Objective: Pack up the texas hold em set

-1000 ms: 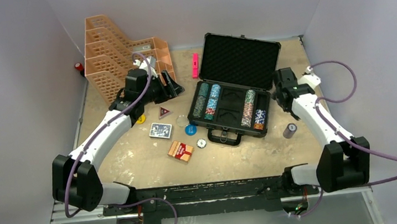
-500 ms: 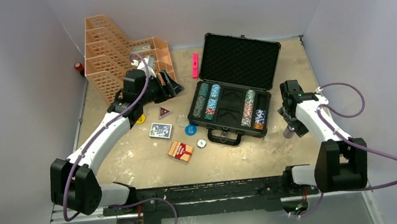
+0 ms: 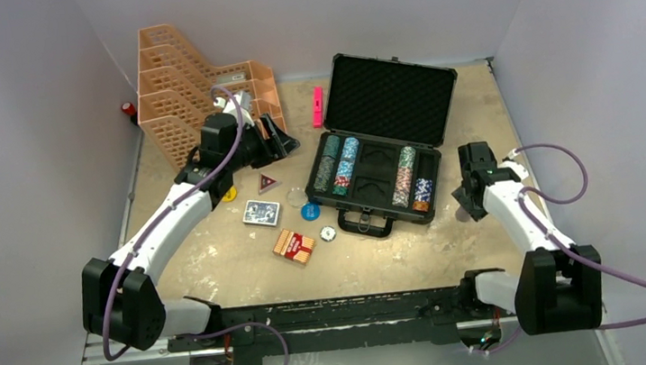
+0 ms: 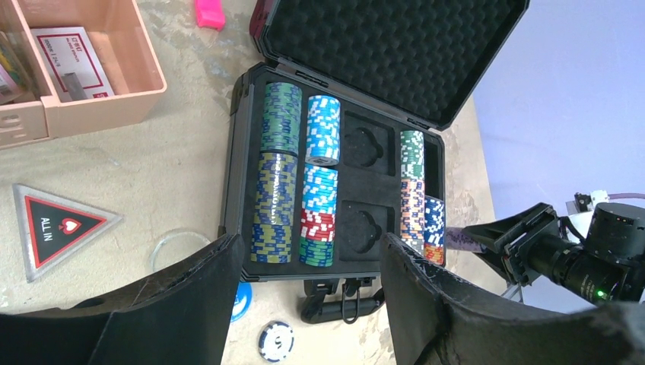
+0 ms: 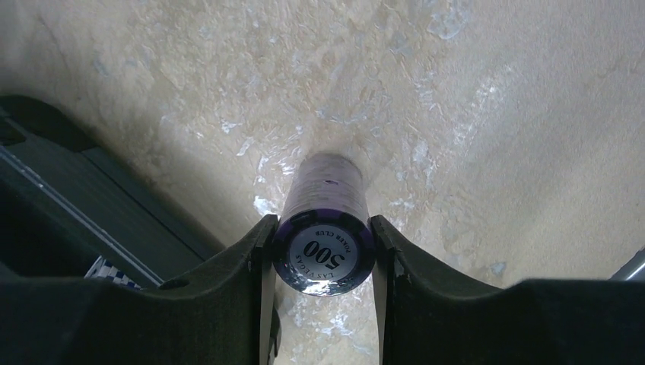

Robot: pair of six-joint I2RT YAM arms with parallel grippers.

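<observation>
Since a second ago, the right gripper (image 3: 472, 201) has been swung back from the right end of the case (image 3: 392, 98) and brought down onto the purple stack (image 5: 325, 228); the left gripper (image 3: 282, 141) has hardly been shifted. It is held part open with nothing in it, just in front of the trays (image 3: 174, 89). Toward the bases from it, the all-in triangle (image 3: 267, 184), blue deck (image 3: 262, 212), red deck (image 3: 293, 246) and round buttons (image 3: 310, 211) are spread on the table (image 3: 400, 256). To its right the case lies open, lid raised, with chip stacks (image 4: 278, 175) laid in its outer slots. Just right of the case, the right gripper is closed on the purple stack, one finger (image 5: 258, 251) pressed to each side, with the stack standing on end on the table.
</observation>
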